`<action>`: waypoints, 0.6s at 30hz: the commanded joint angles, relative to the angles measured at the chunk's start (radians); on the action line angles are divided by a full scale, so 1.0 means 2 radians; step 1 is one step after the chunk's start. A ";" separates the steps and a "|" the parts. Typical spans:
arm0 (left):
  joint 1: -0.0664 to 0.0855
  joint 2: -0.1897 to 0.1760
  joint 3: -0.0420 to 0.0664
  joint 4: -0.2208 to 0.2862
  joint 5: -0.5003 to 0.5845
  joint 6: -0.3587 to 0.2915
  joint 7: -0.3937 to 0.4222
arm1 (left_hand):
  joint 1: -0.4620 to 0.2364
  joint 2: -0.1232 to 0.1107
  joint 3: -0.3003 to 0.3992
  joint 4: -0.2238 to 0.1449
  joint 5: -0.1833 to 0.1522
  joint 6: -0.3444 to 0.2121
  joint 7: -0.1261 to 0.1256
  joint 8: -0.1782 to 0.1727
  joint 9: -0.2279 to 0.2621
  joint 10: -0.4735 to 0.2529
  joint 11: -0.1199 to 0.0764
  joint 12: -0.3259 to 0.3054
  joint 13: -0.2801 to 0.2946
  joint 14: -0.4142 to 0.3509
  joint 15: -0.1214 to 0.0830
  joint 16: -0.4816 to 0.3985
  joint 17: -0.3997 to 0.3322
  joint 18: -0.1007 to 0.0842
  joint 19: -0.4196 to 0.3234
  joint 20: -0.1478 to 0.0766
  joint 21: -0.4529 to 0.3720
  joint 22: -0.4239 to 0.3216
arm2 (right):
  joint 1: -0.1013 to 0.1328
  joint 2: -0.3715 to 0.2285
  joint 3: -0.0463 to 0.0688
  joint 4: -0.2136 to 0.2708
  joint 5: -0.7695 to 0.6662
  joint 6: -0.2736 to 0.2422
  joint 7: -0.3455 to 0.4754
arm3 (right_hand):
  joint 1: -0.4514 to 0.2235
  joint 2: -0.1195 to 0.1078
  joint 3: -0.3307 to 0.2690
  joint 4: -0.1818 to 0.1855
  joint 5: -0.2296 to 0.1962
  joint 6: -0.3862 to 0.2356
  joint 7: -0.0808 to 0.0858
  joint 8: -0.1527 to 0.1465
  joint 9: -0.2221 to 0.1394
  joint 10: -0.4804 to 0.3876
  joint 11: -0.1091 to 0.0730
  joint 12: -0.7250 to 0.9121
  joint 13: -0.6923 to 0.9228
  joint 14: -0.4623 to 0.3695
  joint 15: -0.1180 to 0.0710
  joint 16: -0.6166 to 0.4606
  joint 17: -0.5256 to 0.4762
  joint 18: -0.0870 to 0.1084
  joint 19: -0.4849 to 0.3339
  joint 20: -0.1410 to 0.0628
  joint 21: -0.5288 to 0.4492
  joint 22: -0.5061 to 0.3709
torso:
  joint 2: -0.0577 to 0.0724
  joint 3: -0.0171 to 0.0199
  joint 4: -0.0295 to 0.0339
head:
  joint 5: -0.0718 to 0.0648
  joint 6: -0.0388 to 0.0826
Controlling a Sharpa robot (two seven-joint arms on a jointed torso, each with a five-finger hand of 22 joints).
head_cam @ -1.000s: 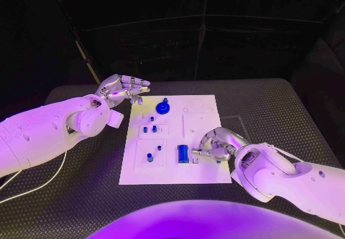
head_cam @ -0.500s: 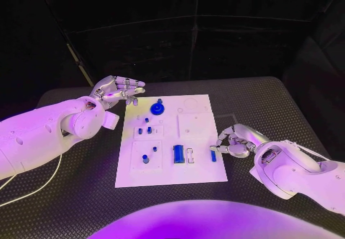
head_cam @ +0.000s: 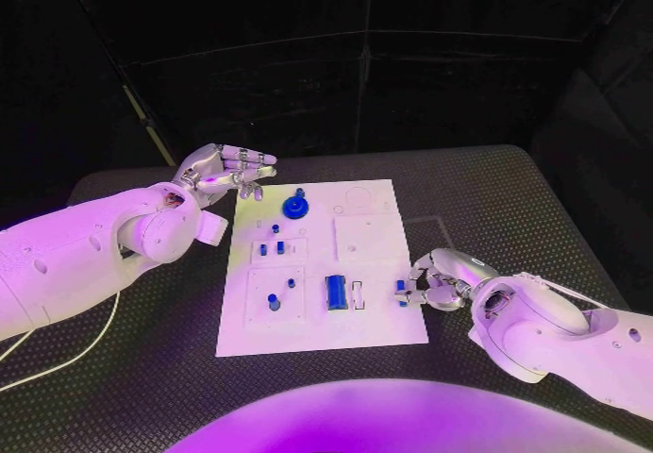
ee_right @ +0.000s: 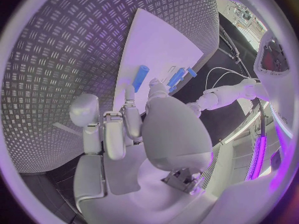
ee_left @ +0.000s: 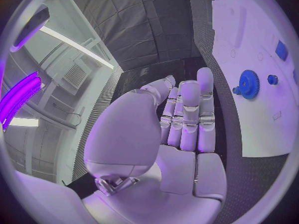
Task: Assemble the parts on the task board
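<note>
In the head view the white task board lies in the middle of the frame on the black studded worktop, its long sides running from the lower centre toward the upper centre. Near its upper edge sits a blue gear, with a tiny blue peg just below and to the left of it. Further down, two short blue pins stand side by side in a small recessed panel, and below them a larger square panel carries a small dot-like part and a rounder blue piece. In the lower middle of the board a blue bar lies lengthwise, just beside a narrow pale slot. The left robot hand hovers in the upper left of the frame, off the board's upper left corner, fingers extended toward the right; the left wrist view shows its fingers lying close together and straight along the palm with nothing visible in them. The right robot hand sits at the board's right edge, in the lower right of the frame, fingertips bunched around a small blue part at the edge of the board; whether it actually pinches that part I cannot tell, as the fingers hide the contact.
</note>
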 commanded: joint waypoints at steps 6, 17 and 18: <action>0.000 0.001 0.000 0.000 0.002 0.006 0.003 | -0.005 0.002 -0.003 0.000 -0.002 -0.001 0.002 0.001 -0.001 -0.004 -0.001 0.002 0.000 -0.004 0.001 -0.001 0.000 0.007 0.001 0.002 -0.003 -0.001 | -0.006 0.014 0.000 -0.008 -0.028 0.025 -0.021 | 0.012 0.000 -0.004 -0.003 0.003 0.008 0.000 -0.002 -0.002 -0.003 -0.001 -0.004 -0.001 0.041 0.002 -0.002 0.066 -0.005 -0.002 0.002 -0.003 -0.001 | 0.000 0.0002 -0.0021 | 0.002 0.000; 0.000 0.001 0.000 0.000 0.002 0.007 0.002 | -0.005 0.002 -0.003 0.000 -0.002 -0.001 0.002 0.001 -0.001 -0.004 -0.001 0.002 0.000 -0.004 0.001 -0.001 0.000 0.007 0.001 0.002 -0.003 -0.001 | -0.007 0.030 0.000 -0.017 -0.067 0.039 -0.039 | 0.063 0.005 0.002 -0.025 0.015 0.012 -0.001 -0.007 -0.008 -0.004 -0.002 -0.007 -0.001 0.041 0.000 -0.003 0.065 -0.005 -0.002 0.000 -0.006 -0.004 | 0.000 -0.0001 -0.0014 | 0.004 0.000; 0.000 0.001 0.000 0.001 0.002 0.007 0.002 | -0.005 0.002 -0.003 0.000 -0.002 -0.001 0.002 0.001 -0.001 -0.004 -0.001 0.002 0.000 -0.004 0.001 -0.001 0.000 0.007 0.001 0.002 -0.003 -0.001 | -0.007 0.032 0.000 -0.018 -0.073 0.042 -0.041 | 0.069 0.007 0.004 -0.028 0.020 0.012 -0.001 -0.008 -0.009 -0.004 -0.002 -0.007 -0.001 0.041 0.000 -0.003 0.065 -0.005 -0.002 0.000 -0.006 -0.004 | 0.000 -0.0001 -0.0014 | 0.004 0.000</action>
